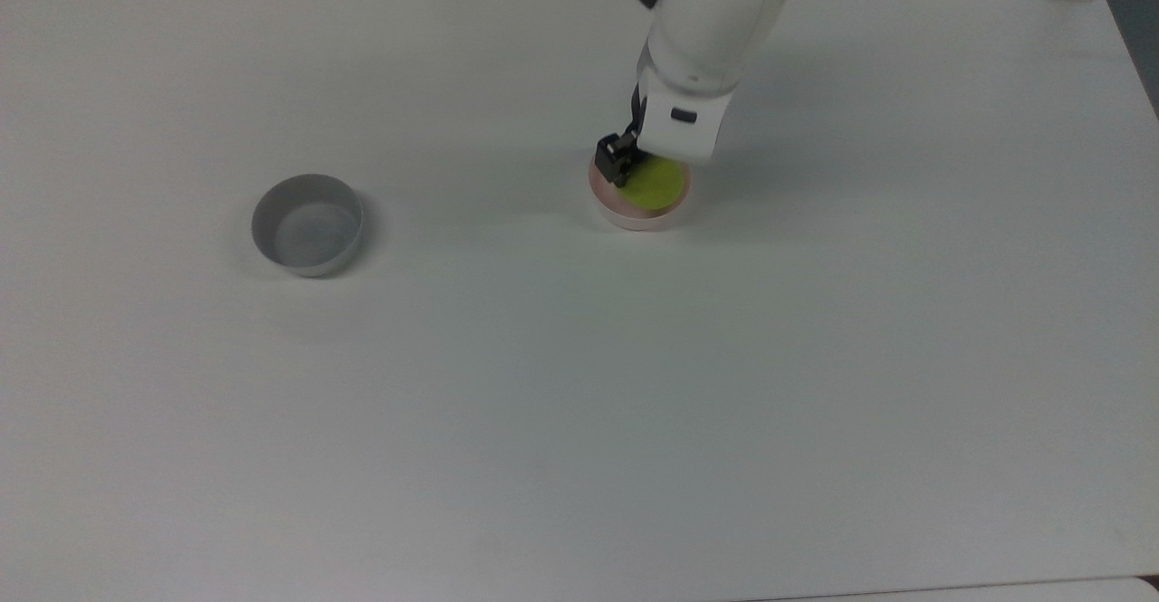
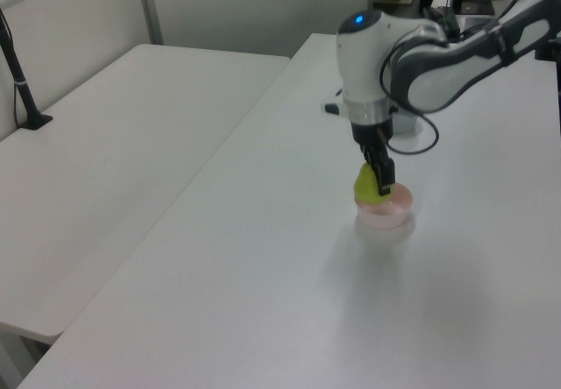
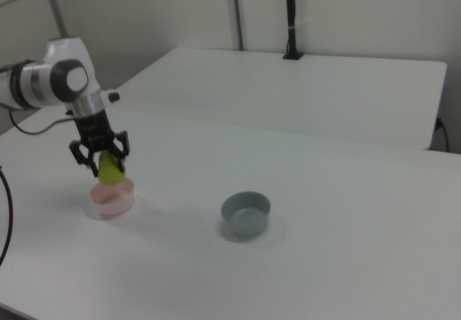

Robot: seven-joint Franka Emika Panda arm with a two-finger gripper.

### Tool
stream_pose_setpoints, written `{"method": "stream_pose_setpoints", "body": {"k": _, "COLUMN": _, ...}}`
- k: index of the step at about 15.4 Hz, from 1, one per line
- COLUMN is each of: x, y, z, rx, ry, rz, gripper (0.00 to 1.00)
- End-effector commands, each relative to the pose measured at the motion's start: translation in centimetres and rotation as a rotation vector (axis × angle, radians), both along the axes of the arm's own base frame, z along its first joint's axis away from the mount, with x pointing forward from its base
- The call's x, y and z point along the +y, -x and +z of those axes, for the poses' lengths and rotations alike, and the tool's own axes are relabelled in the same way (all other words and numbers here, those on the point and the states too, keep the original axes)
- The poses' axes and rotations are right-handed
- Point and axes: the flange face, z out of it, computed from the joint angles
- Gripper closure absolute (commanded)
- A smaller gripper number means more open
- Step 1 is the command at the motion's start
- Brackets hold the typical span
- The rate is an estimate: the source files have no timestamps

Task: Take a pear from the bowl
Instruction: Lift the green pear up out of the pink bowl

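White counter [image 1: 543, 403] spreads across the top view, with the robot arm [image 1: 702, 32] reaching in from the far edge. Its pincer [image 1: 638, 166] hangs over the pale pink bowl [image 1: 634, 219], and one black finger [image 1: 614, 160] presses the pear's [image 1: 654, 186] side toward the top view's left. The other finger is hidden under the white wrist. The yellow-green pear covers most of the bowl's opening from above. A grey bowl [image 1: 308, 224] stands well apart toward the top view's left.

Seen in the left view, the arm [image 2: 412, 52] bends down from the left view's right and the pincer [image 2: 377, 174] points straight at the counter [image 2: 263, 275]. The pear [image 2: 364, 185] sits between the fingers, clear of the pink bowl [image 2: 384, 209] and just above its rim. One dark finger [image 2: 383, 177] crosses the fruit's near side.

Over in the right view, a second pale table stands behind the counter [image 3: 324, 262], along with a black post at the wall. The pincer [image 3: 101, 158] is clenched on the pear [image 3: 109, 170], both fingers [image 3: 119, 153] spread only as wide as the fruit and touching it on either side. The pear hangs upright over the pink bowl [image 3: 112, 201], its lower end near the rim; whether it still brushes the bowl I cannot tell. The grey bowl [image 3: 245, 214] sits apart toward the right view's right.
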Motion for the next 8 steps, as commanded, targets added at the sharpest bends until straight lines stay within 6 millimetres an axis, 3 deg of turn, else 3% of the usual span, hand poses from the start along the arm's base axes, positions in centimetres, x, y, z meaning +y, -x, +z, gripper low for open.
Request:
{"method": "stream_pose_setpoints", "body": {"k": 1, "x": -1.1, "y": 0.5, "z": 7.2, "rx": -0.001, "ry": -0.054, "rz": -0.01, "gripper": 0.77}}
{"method": "stream_pose_setpoints", "body": {"k": 5, "x": -6.6, "y": 0.6, "z": 12.0, "rx": -0.012, "ry": -0.077, "rz": -0.052, "gripper": 0.77}}
{"method": "stream_pose_setpoints", "body": {"k": 8, "x": -12.5, "y": -0.2, "z": 12.8, "rx": -0.011, "ry": -0.091, "rz": -0.124, "gripper": 0.77}}
